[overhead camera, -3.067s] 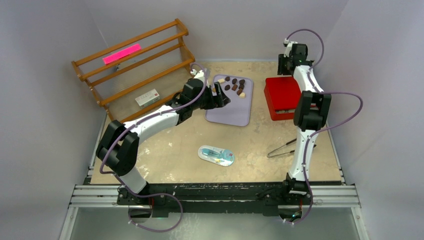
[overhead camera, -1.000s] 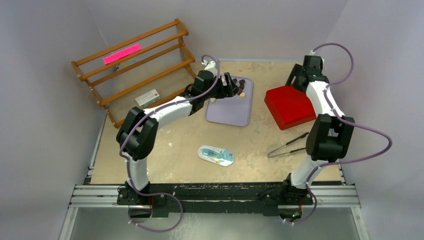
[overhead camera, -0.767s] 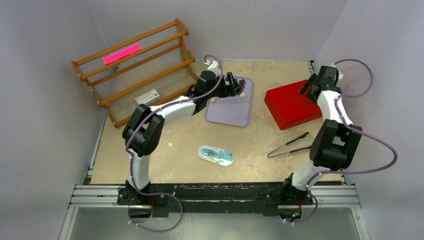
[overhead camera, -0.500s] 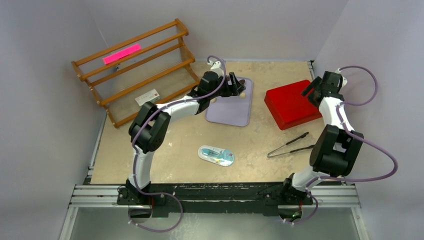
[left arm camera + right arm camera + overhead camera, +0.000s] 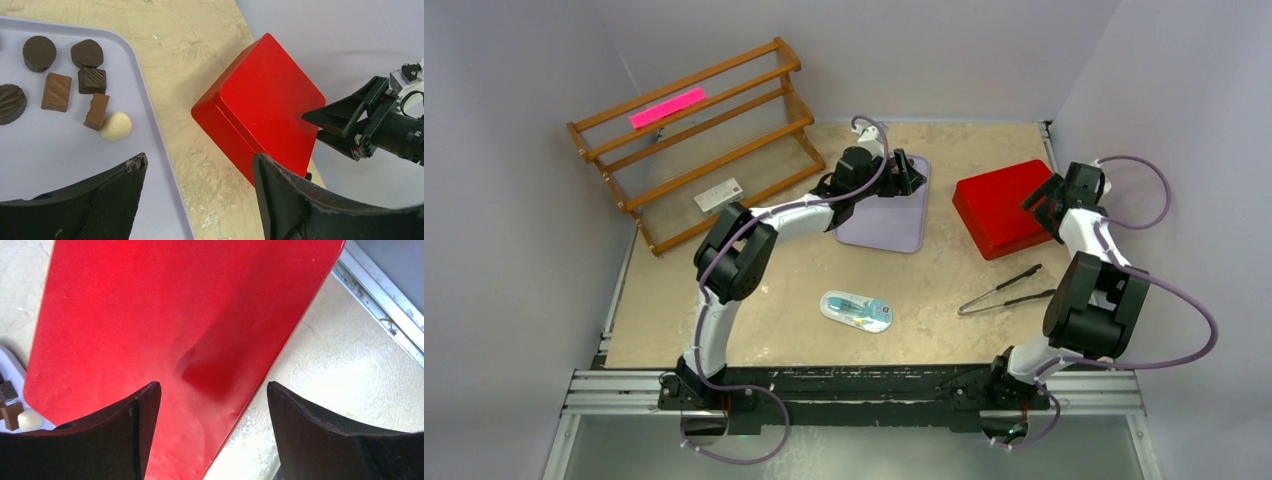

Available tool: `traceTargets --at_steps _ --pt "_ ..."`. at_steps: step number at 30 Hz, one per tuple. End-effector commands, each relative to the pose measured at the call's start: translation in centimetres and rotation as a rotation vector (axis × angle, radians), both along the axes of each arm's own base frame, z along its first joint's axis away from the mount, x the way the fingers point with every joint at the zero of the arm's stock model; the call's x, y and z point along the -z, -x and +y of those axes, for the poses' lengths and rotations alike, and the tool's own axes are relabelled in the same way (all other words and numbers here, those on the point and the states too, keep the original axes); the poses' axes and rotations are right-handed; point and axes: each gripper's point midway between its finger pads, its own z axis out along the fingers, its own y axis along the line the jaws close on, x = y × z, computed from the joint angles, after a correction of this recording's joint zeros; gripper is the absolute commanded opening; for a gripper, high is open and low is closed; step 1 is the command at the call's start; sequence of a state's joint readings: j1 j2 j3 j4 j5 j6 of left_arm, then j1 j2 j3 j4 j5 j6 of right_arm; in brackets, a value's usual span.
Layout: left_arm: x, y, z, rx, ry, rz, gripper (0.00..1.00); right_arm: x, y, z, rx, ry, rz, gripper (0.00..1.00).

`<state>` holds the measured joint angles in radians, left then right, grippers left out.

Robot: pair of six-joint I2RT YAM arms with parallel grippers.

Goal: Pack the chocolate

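Lid-lifting, I judge: my wide-open, empty right gripper [image 5: 212, 390] must pinch the flat red box [image 5: 150, 315] by the right edge; my left gripper [image 5: 197, 165], likewise, hovers near small brown-and-cream chocolates [image 5: 92, 80].

Soft, even light all over, nothing blown out. In the left wrist view the chocolates [image 5: 57, 92] look sharp. In the right wrist view the red box [image 5: 150, 315] has a dark shadow patch. Shadows on the tabletop [image 5: 774, 290] are faint.

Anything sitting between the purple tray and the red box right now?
Nothing. Only a bare strip of tabletop separates the tray from the red box. The left wrist view shows it best, and the top view agrees.
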<state>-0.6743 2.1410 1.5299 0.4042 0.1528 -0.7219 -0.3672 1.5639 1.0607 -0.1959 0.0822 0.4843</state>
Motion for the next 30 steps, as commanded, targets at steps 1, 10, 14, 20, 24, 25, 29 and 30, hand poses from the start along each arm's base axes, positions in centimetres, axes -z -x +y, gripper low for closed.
traceTargets --at_steps 1,10,14,20,24,25,29,30 --pt "-2.1 -0.3 -1.1 0.013 0.04 -0.061 0.75 -0.6 0.2 0.2 0.009 -0.012 -0.017 0.79" --pt "-1.2 -0.5 -2.7 0.018 0.055 -0.05 0.74 2.4 2.4 0.1 0.013 0.004 0.086 0.65" --pt "-1.0 0.2 -4.1 0.039 0.06 -0.046 0.74 3.6 3.1 0.5 0.021 -0.019 0.104 0.54" --pt "-0.3 1.4 -6.1 0.061 0.053 -0.04 0.73 5.1 3.8 1.2 0.012 -0.05 0.121 0.41" --pt "0.6 2.0 -7.3 0.074 0.037 -0.032 0.73 6.1 4.3 1.9 -0.014 -0.068 0.123 0.31" --pt "0.8 2.2 -7.6 0.08 0.037 -0.027 0.73 6.4 4.5 2.1 -0.019 -0.069 0.123 0.28" --pt "1.3 2.8 -8.8 0.094 0.028 -0.017 0.72 7.4 5.2 2.9 -0.041 -0.094 0.129 0.23" --pt "1.3 2.9 -9.1 0.099 0.024 -0.02 0.72 7.6 5.4 3.3 -0.053 -0.108 0.132 0.23"
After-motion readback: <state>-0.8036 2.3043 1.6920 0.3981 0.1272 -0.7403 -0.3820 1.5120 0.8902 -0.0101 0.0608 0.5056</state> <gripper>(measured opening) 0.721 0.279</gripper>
